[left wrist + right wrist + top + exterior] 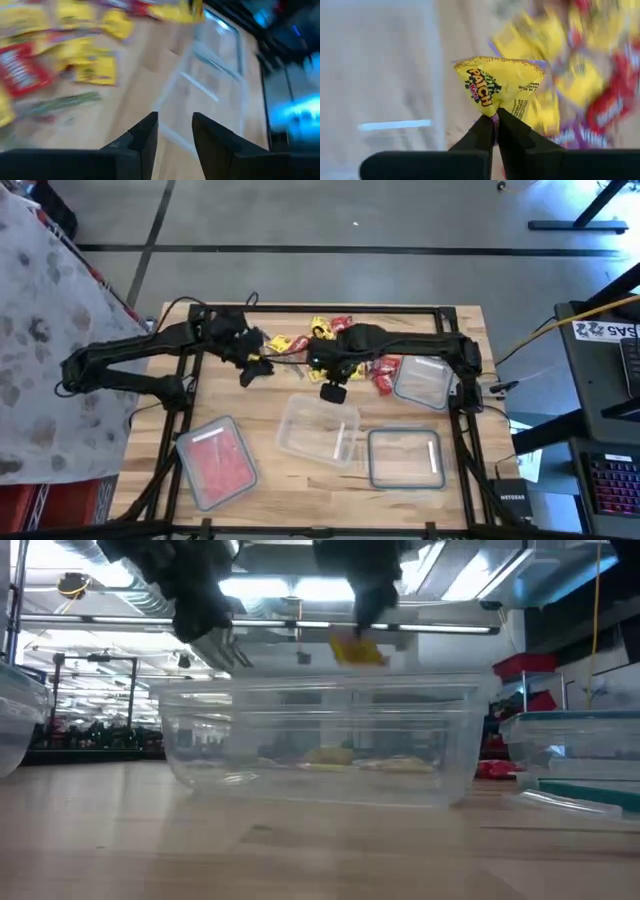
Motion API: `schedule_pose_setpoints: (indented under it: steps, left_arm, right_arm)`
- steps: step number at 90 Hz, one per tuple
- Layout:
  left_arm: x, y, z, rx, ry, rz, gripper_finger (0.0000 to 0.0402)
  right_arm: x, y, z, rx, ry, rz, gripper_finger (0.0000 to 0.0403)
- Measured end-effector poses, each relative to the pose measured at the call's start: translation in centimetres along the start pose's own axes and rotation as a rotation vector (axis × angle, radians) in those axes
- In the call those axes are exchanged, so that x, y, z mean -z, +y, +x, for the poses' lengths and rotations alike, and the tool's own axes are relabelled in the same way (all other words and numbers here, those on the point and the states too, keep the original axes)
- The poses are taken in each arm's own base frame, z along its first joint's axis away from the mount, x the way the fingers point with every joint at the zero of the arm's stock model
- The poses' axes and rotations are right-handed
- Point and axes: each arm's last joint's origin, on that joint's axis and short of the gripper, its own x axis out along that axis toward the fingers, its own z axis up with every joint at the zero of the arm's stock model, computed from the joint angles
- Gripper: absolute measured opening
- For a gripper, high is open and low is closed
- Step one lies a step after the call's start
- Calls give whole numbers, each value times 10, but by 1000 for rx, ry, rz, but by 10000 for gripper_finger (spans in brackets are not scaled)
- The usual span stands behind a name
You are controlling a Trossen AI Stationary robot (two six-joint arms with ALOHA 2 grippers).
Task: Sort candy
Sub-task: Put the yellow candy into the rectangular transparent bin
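- Candy [322,332] lies in a heap of little yellow and red packets at the far middle of the table [270,470], and some red ones [384,372] sit just left of the far right container [422,381].
- Your right gripper [495,122] is pinched tight on one yellow packet [497,85] (you can read "Patch" on it).
- In the low view that same yellow packet [356,650] hangs in the air above the clear middle container [320,740].
- From above, your right gripper [333,391] is just past the far edge of the middle container [318,430], near the heap.
- Your left gripper [174,131] has its two fingers apart with nothing between them.
- From above, your left gripper [250,370] is over bare wood, just left of the heap and on the near side of it.
- Past your left fingers you can see more yellow packets [97,67] and a red one [20,75] lying on the wood.
- A container with red stuff in it [215,460] sits at the near left.
- One more clear container [405,457] sits at the near right, just beside the middle one.
- A few yellow pieces [330,755] show low down through the middle container's wall, but you cannot tell if they are inside it or behind it.
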Motion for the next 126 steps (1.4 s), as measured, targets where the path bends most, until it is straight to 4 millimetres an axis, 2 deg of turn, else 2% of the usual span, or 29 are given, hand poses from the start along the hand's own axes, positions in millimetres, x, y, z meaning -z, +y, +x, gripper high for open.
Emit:
schedule_pose_setpoints:
  steps: [12,25,33,50,61,73,90,126]
  left_arm:
    - [0,-13,21,65,29,274,107]
    - [-4,-12,60,99,36,359,123]
    - [-4,-7,85,114,43,390,142]
    - [5,6,128,150,97,395,191]
    - [10,13,142,124,122,411,211]
    - [17,18,153,123,162,416,213]
    - [21,21,157,155,184,364,183]
    - [18,41,152,67,180,290,45]
  right_arm:
    - [-10,5,-47,-32,-149,-24,1]
    - [-14,3,-82,-54,-278,43,0]
    - [-12,3,-90,-72,-314,83,0]
    - [-8,5,-90,-85,-277,138,0]
    - [-8,9,-91,-89,-283,138,0]
    - [-7,11,-91,-86,-283,136,0]
    - [-7,10,-91,-72,-286,138,0]
    - [-7,10,-90,-63,-284,123,0]
